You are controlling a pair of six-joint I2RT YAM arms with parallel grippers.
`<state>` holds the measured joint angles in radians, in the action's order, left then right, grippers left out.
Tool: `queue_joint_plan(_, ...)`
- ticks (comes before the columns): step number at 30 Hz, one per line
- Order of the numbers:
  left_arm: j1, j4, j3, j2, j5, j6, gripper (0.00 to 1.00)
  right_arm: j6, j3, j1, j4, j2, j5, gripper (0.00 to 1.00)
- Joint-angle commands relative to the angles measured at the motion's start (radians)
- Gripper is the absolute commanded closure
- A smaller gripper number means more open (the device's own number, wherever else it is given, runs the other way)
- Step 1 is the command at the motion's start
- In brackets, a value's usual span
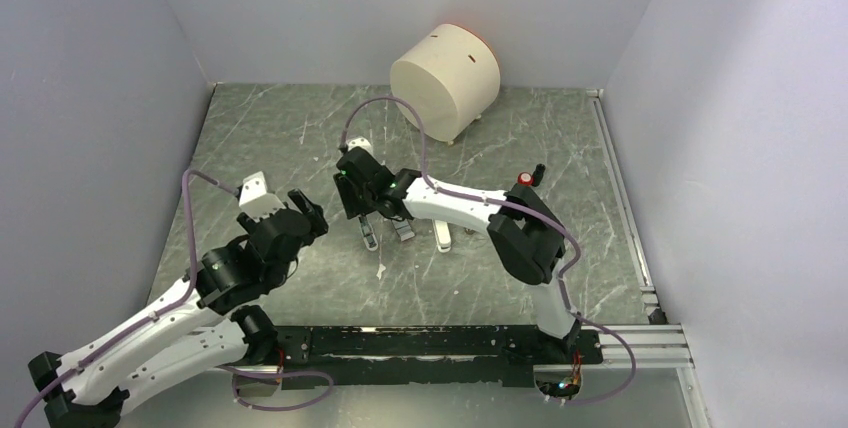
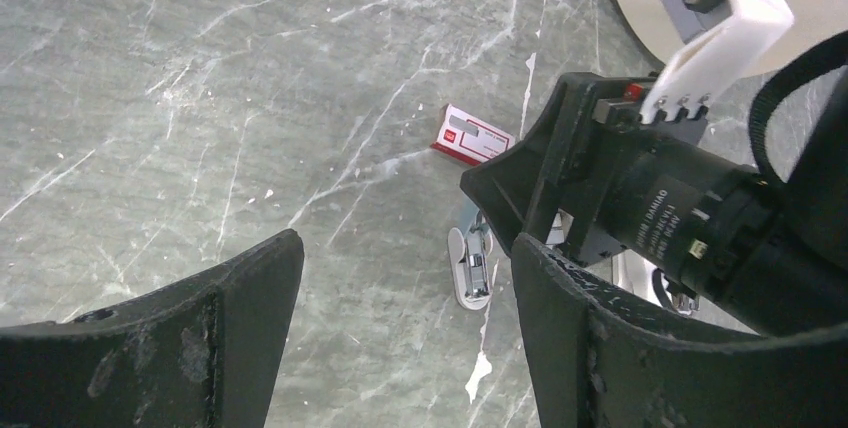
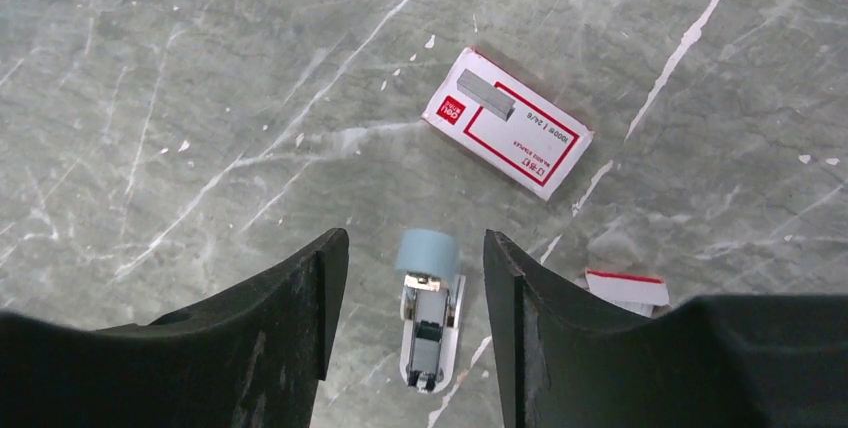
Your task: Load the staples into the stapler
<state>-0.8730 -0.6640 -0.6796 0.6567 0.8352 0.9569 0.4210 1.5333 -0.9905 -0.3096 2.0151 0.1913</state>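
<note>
The small white-and-silver stapler with a pale blue end lies on the grey-green marbled desk with its metal channel facing up, so it looks opened for loading. In the right wrist view its long axis runs up and down the picture, across the line joining the two fingers, and the blue end points toward the red-and-white cardboard box. That box sits just beyond the stapler and slightly to one side, apart from it. A short dark-grey strip shows on the box's top face near one corner. I cannot tell whether it is a real strip of staples or a printed picture, and no other loose staples are clear in any view. A small white scrap with a red edge lies beside the stapler on the other side.

The right end effector hangs over the stapler with its black fingers spread. The stapler shows in the gap, and bare desk is visible on both sides of it, so nothing is pinched. The left end effector is spread wide and empty. It stands off to the side, and the stapler lies ahead of it near its right-hand finger.

The right arm is clearly the nearer one. If it came straight down, its fingers would probably meet the stapler's long sides.
</note>
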Motion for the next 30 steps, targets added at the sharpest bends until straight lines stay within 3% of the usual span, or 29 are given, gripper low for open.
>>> queue_joint_plan(1, 0.005, -0.029, 0.014, -0.003, 0.028, 0.023, 0.20, -0.026, 0.056, -0.006, -0.022, 0.040, 0.033, 0.47)
queue_joint_plan(7, 0.006, -0.002, 0.037, 0.016, -0.021, 0.024, 0.20, -0.035, 0.080, -0.006, -0.041, 0.064, 0.030, 0.58)
queue_joint_plan(19, 0.005, 0.066, 0.091, 0.058, -0.120, 0.049, 0.23, -0.056, 0.103, -0.005, -0.104, 0.089, 0.007, 0.60)
queue_joint_plan(22, 0.006, 0.077, 0.100, 0.063, -0.133, 0.049, 0.25, -0.052, 0.105, -0.005, -0.098, 0.091, 0.008, 0.67)
queue_joint_plan(25, 0.006, 0.112, 0.122, 0.063, -0.157, 0.027, 0.34, -0.046, 0.100, -0.003, -0.090, 0.082, 0.019, 0.75)
queue_joint_plan(28, 0.005, 0.154, 0.161, 0.082, -0.187, 0.031, 0.47, -0.052, 0.088, -0.003, -0.085, 0.063, 0.042, 0.77)
queue_joint_plan(30, 0.005, 0.202, 0.197, 0.114, -0.224, 0.037, 0.50, -0.058, 0.077, -0.003, -0.083, 0.045, 0.054, 0.77)
